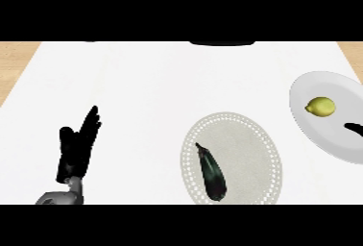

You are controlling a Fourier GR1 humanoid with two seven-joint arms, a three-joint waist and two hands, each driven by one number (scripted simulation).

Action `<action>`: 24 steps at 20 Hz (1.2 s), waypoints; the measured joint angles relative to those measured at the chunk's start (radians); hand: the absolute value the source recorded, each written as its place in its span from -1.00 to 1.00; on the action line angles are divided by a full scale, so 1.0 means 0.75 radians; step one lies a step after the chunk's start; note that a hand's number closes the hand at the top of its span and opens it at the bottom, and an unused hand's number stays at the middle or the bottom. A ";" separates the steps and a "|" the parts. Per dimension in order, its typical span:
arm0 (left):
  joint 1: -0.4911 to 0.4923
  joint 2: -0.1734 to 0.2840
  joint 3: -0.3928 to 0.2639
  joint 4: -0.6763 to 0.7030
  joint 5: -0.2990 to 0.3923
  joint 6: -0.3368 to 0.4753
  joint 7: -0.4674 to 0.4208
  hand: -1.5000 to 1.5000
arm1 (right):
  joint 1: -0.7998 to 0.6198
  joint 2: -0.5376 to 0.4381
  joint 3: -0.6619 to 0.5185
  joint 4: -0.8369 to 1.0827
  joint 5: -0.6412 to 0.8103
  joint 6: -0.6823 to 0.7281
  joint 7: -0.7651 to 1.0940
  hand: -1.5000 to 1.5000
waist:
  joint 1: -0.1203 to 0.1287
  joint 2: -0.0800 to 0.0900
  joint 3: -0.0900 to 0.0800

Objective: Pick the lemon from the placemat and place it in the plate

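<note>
So I see the lemon (320,106) sitting in the plate (333,139) (eggplant (212,172) on the placemat (248,139)), left hand (77,146) resting with fingers straight, right hand's (354,128) fingers I can't tell.

white counter top (177,81) seen from steeply above

most of the view is filled by the plain white surface, evenly lit. pale wood (16,62) is shown at both upper corners. a dark shape (221,43) is cut off at the top edge.
</note>
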 measured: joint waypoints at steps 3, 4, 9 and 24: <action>0.021 0.007 0.003 -0.024 -0.001 -0.012 0.000 0.00 | -0.006 -0.013 0.019 0.046 -0.001 -0.048 -0.009 -1.00 | 0.003 0.001 0.001; 0.022 0.014 0.008 -0.043 0.006 -0.020 0.022 0.00 | 0.000 -0.035 0.016 0.057 -0.010 -0.040 -0.013 -1.00 | 0.004 0.001 0.001; -0.001 -0.007 0.008 0.000 -0.008 -0.014 -0.002 0.00 | 0.011 -0.092 0.026 0.125 -0.028 -0.051 -0.032 -1.00 | 0.005 0.004 0.002; 0.000 -0.022 0.010 0.005 -0.028 -0.018 -0.008 0.00 | 0.131 -0.192 0.000 0.222 -0.128 -0.062 -0.155 -1.00 | 0.007 0.005 0.003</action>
